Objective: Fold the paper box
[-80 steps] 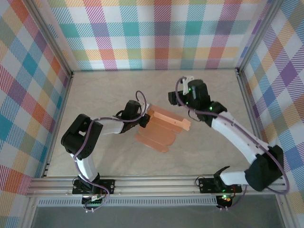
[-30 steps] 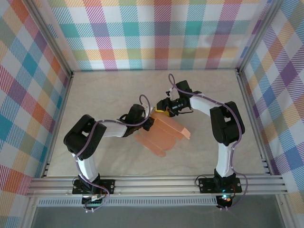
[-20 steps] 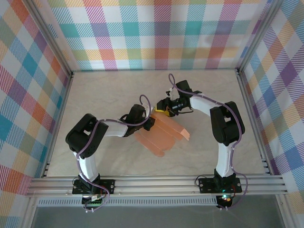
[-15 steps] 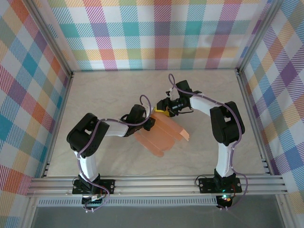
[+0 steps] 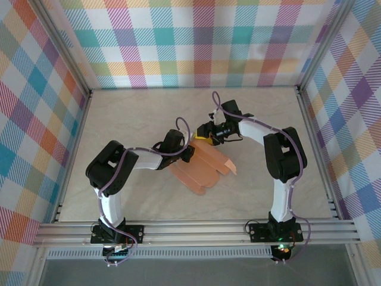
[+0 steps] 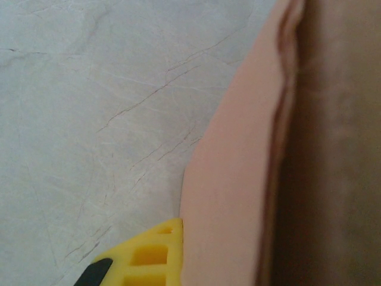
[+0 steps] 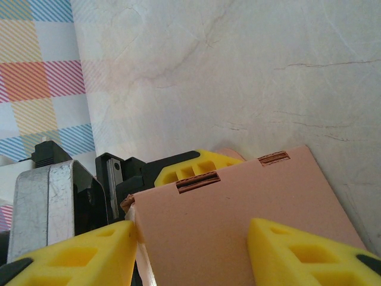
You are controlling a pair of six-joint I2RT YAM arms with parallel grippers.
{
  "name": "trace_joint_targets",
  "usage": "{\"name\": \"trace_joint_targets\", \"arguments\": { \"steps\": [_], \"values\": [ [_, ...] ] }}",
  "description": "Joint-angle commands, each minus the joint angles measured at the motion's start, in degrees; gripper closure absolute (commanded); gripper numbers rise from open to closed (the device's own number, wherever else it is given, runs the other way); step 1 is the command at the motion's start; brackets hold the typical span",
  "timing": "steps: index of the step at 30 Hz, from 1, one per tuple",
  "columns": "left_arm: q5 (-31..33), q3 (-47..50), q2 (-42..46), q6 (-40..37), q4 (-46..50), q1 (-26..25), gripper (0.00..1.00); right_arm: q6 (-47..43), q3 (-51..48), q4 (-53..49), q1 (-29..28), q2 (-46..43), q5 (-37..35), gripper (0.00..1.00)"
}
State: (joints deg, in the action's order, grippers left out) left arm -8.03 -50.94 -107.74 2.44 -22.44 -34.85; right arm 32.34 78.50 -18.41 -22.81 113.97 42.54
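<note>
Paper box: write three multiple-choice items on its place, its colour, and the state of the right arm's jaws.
1. The paper box lies: A) on the table; B) against the back wall; C) on the near rail.
2. Its colour: A) blue; B) green; C) salmon-orange.
3. The right arm's jaws stand: A) shut tight; B) apart; C) clamped on a cable.
Answers: 1 A, the top view shows it mid-table; 2 C, the card is that colour; 3 B, the right wrist view shows its yellow fingers spread.

The salmon-orange paper box is thin, matt card, smooth apart from its creases. Beneath it, the pale marble-patterned table top looks smooth and faintly satin.
</note>
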Motion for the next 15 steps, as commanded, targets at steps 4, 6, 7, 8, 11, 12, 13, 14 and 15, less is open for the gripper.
{"name": "trace_joint_targets", "arguments": {
  "steps": [4, 6, 7, 8, 11, 12, 13, 14, 15],
  "values": [
    [-0.32, -1.27, -0.17, 1.86, 0.67, -0.66, 1.0, 0.76, 0.26, -1.53, -0.92, 0.9, 2.7, 0.48],
    [-0.41, -1.3, -0.1, 2.26, 0.77, -0.59, 1.0, 0.88, 0.16, -1.41, -0.92, 0.77, 2.65, 0.48],
    [-0.43, -1.36, -0.04, 2.45, 0.98, -0.61, 0.98, 0.87, 0.16, -1.44, -0.9, 0.72, 2.59, 0.48],
    [-0.32, -1.33, -0.03, 2.49, 1.01, -0.65, 0.93, 0.8, 0.17, -1.47, -0.88, 0.72, 2.35, 0.48],
    [0.51, -0.46, 0.32, 3.16, -0.21, -0.65, 0.84, 0.47, 0.31, -1.75, -0.93, 1.07, 2.1, 0.48],
    [0.86, -0.14, 0.63, 3.32, -0.5, -0.66, 0.83, 0.22, 0.42, -2.02, -0.92, 1.23, 2.02, 0.48],
    [1.16, 0.19, 0.92, 3.29, -0.8, -0.65, 0.82, -0.11, 0.51, -2.33, -0.85, 1.19, 1.73, 0.48],
    [1.41, 0.38, 1.2, 3.21, -1.06, -0.66, 0.82, -0.5, 0.58, -2.72, -0.84, 1.17, 1.29, 0.48],
    [1.53, 0.73, 1.54, 3.06, -1.49, -0.66, 0.81, -0.89, 0.77, -3.2, -0.77, 1.2, 0.95, 0.48]
  ]
}}
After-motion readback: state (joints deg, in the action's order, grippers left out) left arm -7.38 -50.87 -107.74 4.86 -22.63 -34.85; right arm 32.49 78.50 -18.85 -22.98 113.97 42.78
